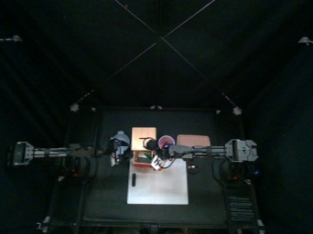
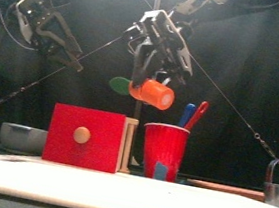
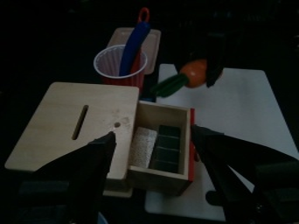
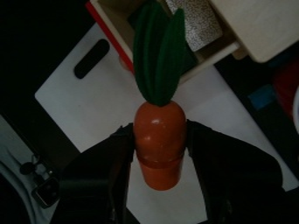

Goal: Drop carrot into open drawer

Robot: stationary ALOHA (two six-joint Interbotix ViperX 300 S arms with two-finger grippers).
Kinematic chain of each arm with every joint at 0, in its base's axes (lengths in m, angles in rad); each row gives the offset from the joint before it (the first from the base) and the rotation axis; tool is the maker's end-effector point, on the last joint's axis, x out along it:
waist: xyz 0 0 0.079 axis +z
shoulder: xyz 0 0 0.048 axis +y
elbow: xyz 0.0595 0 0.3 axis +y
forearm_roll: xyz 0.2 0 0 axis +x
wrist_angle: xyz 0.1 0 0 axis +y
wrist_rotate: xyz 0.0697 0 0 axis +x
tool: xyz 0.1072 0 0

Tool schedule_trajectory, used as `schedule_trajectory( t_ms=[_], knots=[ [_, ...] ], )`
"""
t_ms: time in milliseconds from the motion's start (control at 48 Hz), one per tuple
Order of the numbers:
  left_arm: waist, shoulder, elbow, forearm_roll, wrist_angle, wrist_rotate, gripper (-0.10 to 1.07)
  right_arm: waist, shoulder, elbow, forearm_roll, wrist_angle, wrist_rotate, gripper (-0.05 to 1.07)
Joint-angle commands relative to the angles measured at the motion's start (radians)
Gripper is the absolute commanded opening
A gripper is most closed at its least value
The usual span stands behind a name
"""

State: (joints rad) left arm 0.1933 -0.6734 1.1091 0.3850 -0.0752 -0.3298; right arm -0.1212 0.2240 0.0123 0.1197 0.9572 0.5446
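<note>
The orange carrot with green leaves hangs in the air, and my right gripper is shut on it. It is above and just to the right of the tan wooden box. The box's drawer is pulled out and open, its red front with a knob facing the front camera. In the left wrist view the carrot sits beyond the drawer's far end. My left gripper is open, its jaws wide apart on either side of the box and drawer.
A red cup with blue and red pens stands right of the box. A grey bowl sits at the left. In front of the box lies a white cutting board, with a pink tray behind it.
</note>
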Motion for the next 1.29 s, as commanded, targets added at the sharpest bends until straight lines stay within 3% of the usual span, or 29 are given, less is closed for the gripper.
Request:
schedule_trajectory(
  t_ms=[0, 438, 667, 854, 1271],
  knots=[
    [0.005, -0.003, -0.012, 0.002, 0.003, 0.000, 1.00, -0.012, 0.003, -0.083, 0.011, 0.037, -0.003, 0.64],
    [0.005, -0.003, -0.009, 0.017, 0.002, 0.000, 1.00, -0.063, 0.109, -0.250, 0.083, 0.229, -0.021, 0.64],
    [0.002, -0.003, -0.011, 0.017, 0.000, 0.000, 1.00, -0.086, 0.184, -0.350, 0.192, 0.302, -0.092, 0.64],
    [0.000, -0.005, -0.011, 0.017, 0.000, 0.000, 1.00, -0.100, 0.232, -0.407, 0.169, 0.382, -0.089, 0.64],
    [-0.002, -0.043, 0.009, 0.017, 0.023, 0.000, 1.00, -0.123, 0.281, -0.477, 0.170, 0.408, -0.092, 0.64]
  ],
)
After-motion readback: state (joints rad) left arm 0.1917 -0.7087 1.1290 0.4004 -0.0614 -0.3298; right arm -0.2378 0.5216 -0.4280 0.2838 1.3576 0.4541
